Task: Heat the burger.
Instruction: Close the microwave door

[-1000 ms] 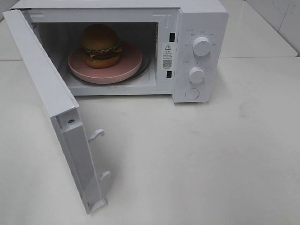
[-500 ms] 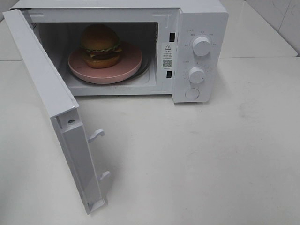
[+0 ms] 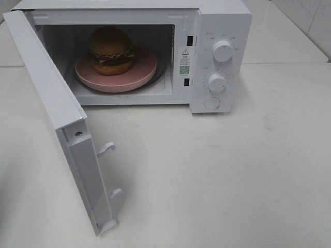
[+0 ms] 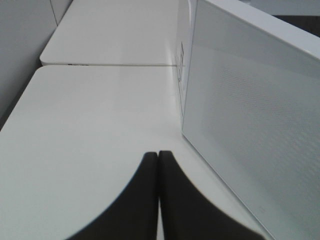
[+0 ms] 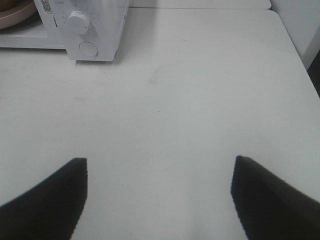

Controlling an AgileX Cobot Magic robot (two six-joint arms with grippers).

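Note:
The burger (image 3: pixel 110 50) stands on a round pink plate (image 3: pixel 139 72) inside the white microwave (image 3: pixel 222 20). The microwave door (image 3: pixel 49 98) hangs wide open toward the front left. Neither gripper shows in the exterior high view. My left gripper (image 4: pixel 158 156) is shut and empty, high over the table beside the outer face of the door (image 4: pixel 250 125). My right gripper (image 5: pixel 160 162) is open and empty, well back from the microwave's control panel (image 5: pixel 82 30), over bare table.
The control panel carries two knobs (image 3: pixel 222 50) (image 3: pixel 216 82) and a round button (image 3: pixel 212 103). The door's inner edge has two latch hooks (image 3: pixel 106 149). A seam to a second table (image 4: pixel 110 65) runs behind the microwave.

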